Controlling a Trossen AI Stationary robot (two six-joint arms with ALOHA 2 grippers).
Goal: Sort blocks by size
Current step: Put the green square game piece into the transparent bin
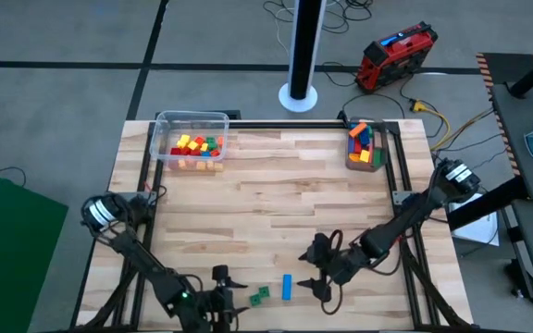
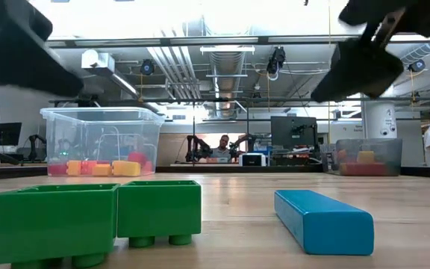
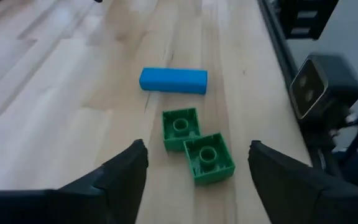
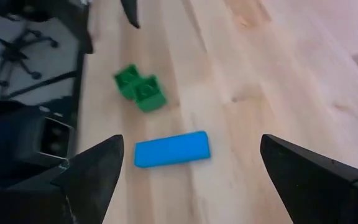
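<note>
Three blocks are left loose at the near edge of the table [image 1: 276,203]: a blue bar [image 1: 286,287] and two green cubes [image 1: 261,295] just beside it, the cubes touching corner to corner, studs down. Sorted stock sits far back: cubes in the clear tub [image 1: 191,141] at far left, bars in a small bin [image 1: 365,148] at far right.

Your right gripper [image 1: 317,269] hovers above and just to the right of the bar, fingers spread wide, nothing between them. In its wrist view the bar lies crosswise between the fingertips. Your left gripper [image 1: 227,289] sits low just left of the cubes, also wide open and empty, with the cubes centred in the gap.

Handling, as a judgement: hard moulded plastic, light, rigid, nothing to crush. The faces look smooth and glossy, so expect some slip if you pinch near a corner.

- Bar: take it across the short width at mid-length, on the two long flat sides. An end grip would likely let it swing.
- Cubes: pinch flat opposite walls, one cube at a time. Because they touch, a closing finger may shove the neighbour or wedge between them.
- Both are light enough to skate on the wood if nudged, so come down square before closing.
</note>
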